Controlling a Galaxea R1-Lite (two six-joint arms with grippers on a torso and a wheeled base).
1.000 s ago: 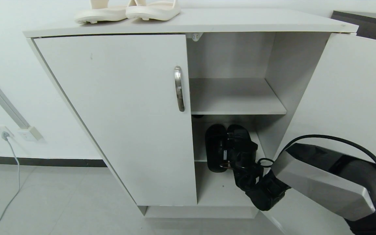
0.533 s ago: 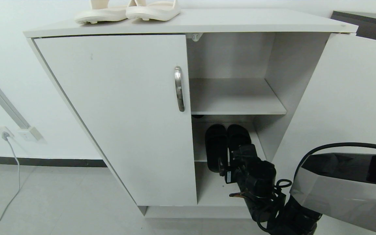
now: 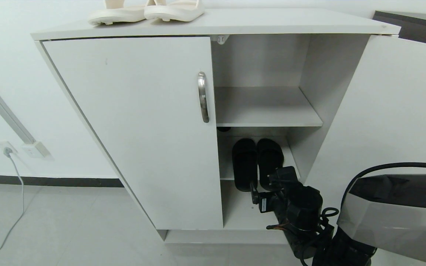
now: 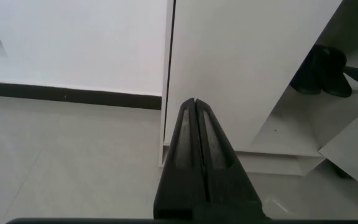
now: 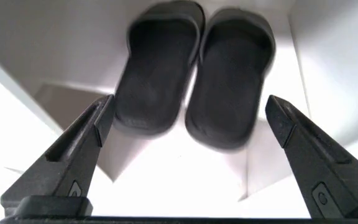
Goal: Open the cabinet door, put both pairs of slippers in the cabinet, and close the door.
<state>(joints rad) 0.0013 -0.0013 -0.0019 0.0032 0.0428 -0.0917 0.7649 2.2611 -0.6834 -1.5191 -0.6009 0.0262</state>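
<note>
The black slippers [image 3: 257,162] lie side by side on the cabinet's lower shelf, behind the open right door [image 3: 394,111]. My right gripper [image 3: 268,183] hovers just in front of them, open and holding nothing. In the right wrist view the black slippers [image 5: 194,74] lie beyond the spread right gripper [image 5: 190,106], apart from it. The cream slippers [image 3: 146,11] rest on the cabinet top [image 3: 272,20]. My left gripper [image 4: 194,102] is shut on nothing, low near the floor, facing the closed left door [image 4: 247,56].
The left door [image 3: 135,129] with its metal handle [image 3: 203,96] is closed. The upper shelf [image 3: 264,107] is bare. A wall socket with a cable [image 3: 7,151] sits at the left above the grey floor [image 3: 68,229].
My right gripper has let go of the black slippers and pulled back out of the cabinet towards me. The slippers stay on the shelf. The head view shifted slightly.
</note>
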